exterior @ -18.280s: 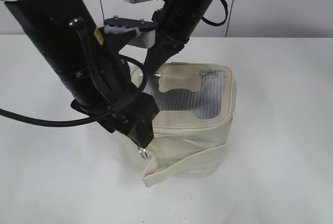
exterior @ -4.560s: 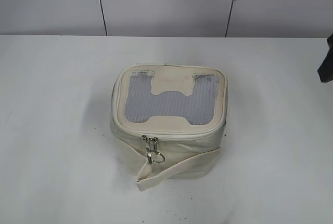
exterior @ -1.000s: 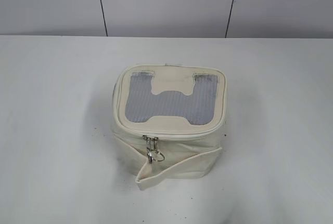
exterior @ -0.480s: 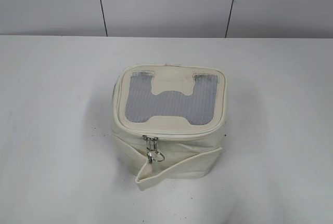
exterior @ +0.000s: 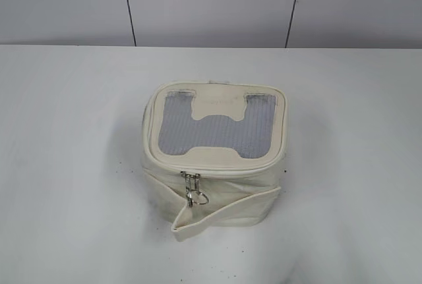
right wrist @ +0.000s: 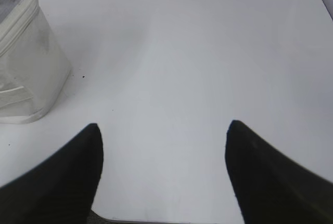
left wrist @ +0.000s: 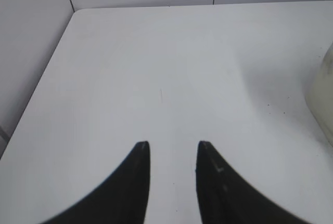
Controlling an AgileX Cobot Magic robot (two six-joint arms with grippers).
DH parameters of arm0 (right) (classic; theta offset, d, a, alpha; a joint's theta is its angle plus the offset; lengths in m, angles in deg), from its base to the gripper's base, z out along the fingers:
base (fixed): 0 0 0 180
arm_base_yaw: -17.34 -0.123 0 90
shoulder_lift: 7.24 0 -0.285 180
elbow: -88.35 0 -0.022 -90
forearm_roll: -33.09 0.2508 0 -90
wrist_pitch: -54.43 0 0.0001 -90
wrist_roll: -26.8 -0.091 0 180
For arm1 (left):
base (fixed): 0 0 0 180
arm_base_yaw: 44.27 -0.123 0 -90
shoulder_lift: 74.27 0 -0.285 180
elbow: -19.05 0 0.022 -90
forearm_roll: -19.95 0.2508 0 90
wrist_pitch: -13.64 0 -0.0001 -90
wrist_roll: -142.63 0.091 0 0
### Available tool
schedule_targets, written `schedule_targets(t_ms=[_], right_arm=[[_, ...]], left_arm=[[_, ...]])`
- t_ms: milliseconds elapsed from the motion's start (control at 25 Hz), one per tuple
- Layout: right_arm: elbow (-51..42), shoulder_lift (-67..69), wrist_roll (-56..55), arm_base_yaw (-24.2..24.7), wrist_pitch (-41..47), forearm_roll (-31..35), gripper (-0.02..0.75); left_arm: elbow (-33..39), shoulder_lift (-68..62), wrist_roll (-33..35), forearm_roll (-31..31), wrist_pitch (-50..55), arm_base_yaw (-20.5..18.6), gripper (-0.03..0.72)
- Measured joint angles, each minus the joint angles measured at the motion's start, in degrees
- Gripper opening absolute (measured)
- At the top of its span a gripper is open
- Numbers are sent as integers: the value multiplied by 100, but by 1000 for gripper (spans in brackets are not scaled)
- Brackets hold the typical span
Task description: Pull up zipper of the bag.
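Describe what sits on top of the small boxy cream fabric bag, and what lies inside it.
The small boxy cream fabric bag carries a rounded-square lid with grey mesh panels; nothing rests on it. The closed lid hides the inside.

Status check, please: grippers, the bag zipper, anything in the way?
Left gripper partly closed, empty, over bare table. Right gripper open wide, empty, beside the bag. Zipper closed along front rim, sliders there. Nothing in the way.

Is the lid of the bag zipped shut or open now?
Shut. The lid lies flat on the bag, no gap at the rim, and the sliders sit together in front.
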Motion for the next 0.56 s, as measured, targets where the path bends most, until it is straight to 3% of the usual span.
schedule_targets(t_ms=[560], right_arm=[[0,0,1,0,0,0,568]], left_arm=[[0,0,0,0,0,0,239]])
